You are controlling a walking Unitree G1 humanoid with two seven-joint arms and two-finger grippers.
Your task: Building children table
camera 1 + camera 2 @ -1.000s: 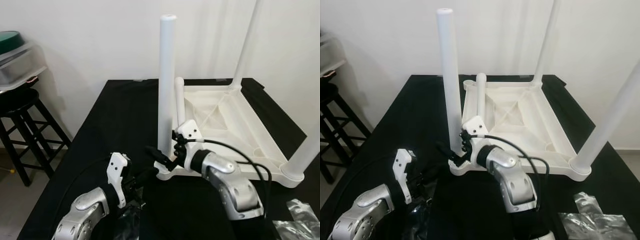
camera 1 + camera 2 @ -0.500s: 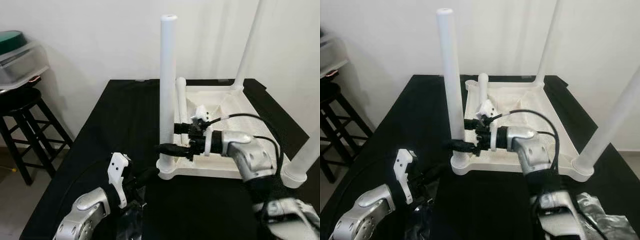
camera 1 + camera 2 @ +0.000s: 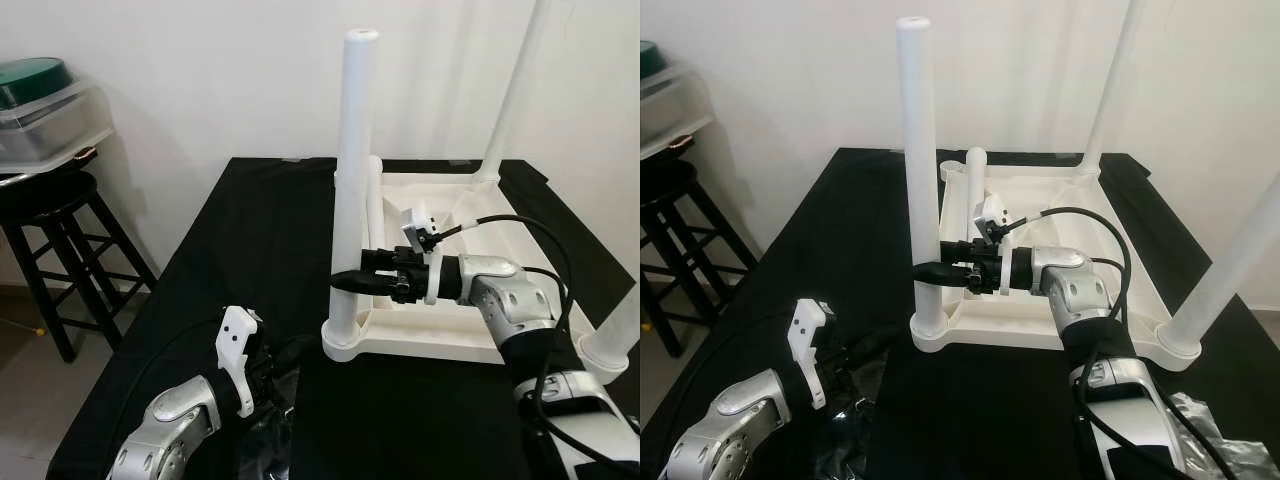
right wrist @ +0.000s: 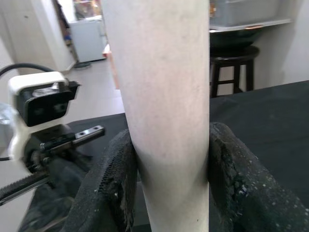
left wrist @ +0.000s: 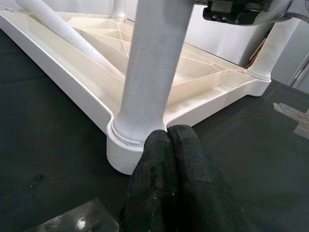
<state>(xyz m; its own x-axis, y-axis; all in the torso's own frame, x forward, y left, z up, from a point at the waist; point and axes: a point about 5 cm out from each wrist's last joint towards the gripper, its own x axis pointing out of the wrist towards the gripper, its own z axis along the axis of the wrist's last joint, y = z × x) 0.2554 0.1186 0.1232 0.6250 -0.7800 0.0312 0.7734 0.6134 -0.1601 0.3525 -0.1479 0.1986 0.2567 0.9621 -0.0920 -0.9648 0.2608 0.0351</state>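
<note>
The white children's table (image 3: pixel 470 270) lies upside down on the black work surface (image 3: pixel 240 240), in the centre and right of the left eye frame. Three legs stand in its corner sockets: the near-left leg (image 3: pixel 352 170) in mid-frame, one at the upper right, one at the lower right edge. A fourth, loose leg (image 3: pixel 976 185) rests slanted inside the underside, just behind the near-left one.

The right gripper (image 3: pixel 352 281) reaches in level from the right and is clamped around the lower part of the near-left leg; in the right wrist view its two black fingers (image 4: pixel 108 183) press both sides of the white tube. The left gripper (image 5: pixel 169 145) sits low in the lower left of the left eye frame, its fingers pressed together and holding nothing, tips just beside the leg's socket collar (image 5: pixel 126 140).

The step in hand looks like seating or tightening this leg in its corner socket. To do it well, the grip should stay low, near the collar, so that the push or twist runs along the leg's axis and does not lever it sideways. The leg should stay plumb. The tabletop is light and may slide on the smooth black surface, so the left gripper could usefully brace the corner. Whether the leg is fully home cannot be told from here.
</note>
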